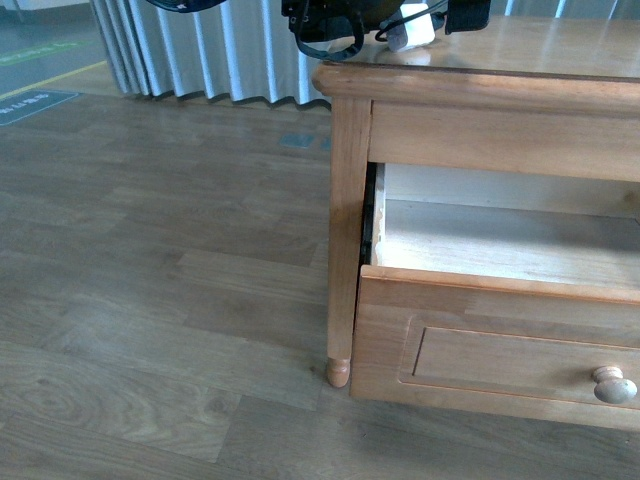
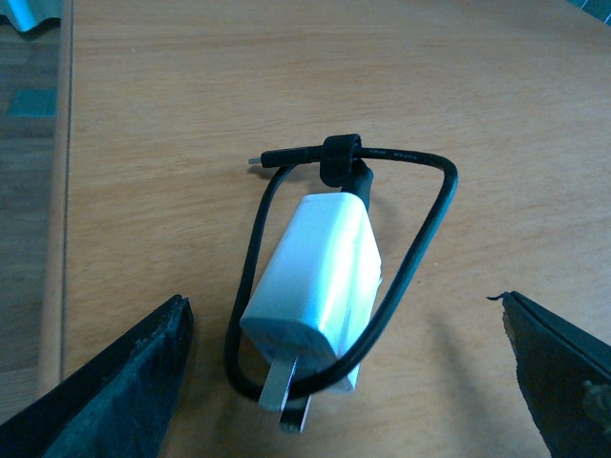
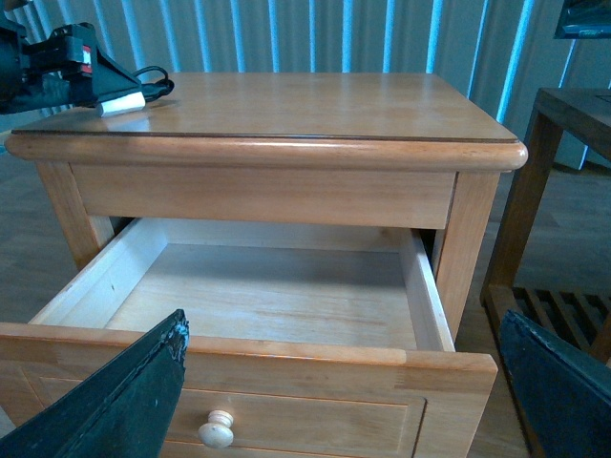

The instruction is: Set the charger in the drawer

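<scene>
- Small white boxy charger point(image 2: 315, 277), black cable looped round, lies on honey-brown wooden cabinet top point(image 2: 172, 86).
- Straddling it, left gripper point(image 2: 344, 305): jaws apart, touching nothing; posed to grasp, I judge.
- Below, pale-lined upper drawer point(image 3: 420, 286) open, ready; right gripper point(image 3: 342, 324) faces it, jaws apart, holding nothing.

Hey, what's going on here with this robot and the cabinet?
The left gripper hovers open over the charger, which lies on the cabinet top, not yet gripped. The drawer below is pulled out, with nothing visible inside. The right gripper is open in front of the drawer, holding nothing.
</scene>
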Available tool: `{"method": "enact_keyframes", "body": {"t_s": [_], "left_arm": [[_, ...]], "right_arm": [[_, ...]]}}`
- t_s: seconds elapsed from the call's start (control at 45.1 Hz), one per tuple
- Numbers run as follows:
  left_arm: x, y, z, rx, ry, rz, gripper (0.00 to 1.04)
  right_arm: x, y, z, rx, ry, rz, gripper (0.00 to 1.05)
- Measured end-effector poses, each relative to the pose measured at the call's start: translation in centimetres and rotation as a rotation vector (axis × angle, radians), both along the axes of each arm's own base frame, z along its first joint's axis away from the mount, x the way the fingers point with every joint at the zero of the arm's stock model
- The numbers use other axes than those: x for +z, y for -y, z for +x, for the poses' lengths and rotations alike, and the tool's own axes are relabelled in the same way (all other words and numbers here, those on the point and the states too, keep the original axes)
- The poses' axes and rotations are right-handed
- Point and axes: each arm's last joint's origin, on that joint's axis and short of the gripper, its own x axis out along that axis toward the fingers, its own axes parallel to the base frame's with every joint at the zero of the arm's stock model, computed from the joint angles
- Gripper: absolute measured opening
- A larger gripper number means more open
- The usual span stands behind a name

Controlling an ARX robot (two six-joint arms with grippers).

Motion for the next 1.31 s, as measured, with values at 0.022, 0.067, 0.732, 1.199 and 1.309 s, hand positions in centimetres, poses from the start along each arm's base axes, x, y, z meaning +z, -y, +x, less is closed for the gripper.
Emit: {"method": "enact_keyframes", "body": {"t_s": [0.022,0.067,0.732,1.199,1.309], "left_arm": [[-0.1,0.1,0.2,-0.001,-0.005,-0.006,0.99],[-0.4,0.4,0.5,-0.001,-0.011,-0.011,0.99],[-1.0,1.4,-0.4,-0.054,-0.062,-0.099,0.28],[-2.3,6.8,-10.1,-0.4,-0.102,-0.134,0.28],[-3.0,7.7,-11.0,-0.428,-0.123,-0.123,0.28]], "right_arm": [[0.0,0.0,0.0,0.0,0.0,0.0,0.96],[0.0,0.0,0.0,0.0,0.0,0.0,0.96],[0.0,0.0,0.0,0.0,0.0,0.0,0.96],[0.0,0.0,0.0,0.0,0.0,0.0,0.96],[0.0,0.0,0.0,0.0,0.0,0.0,0.96]]}}
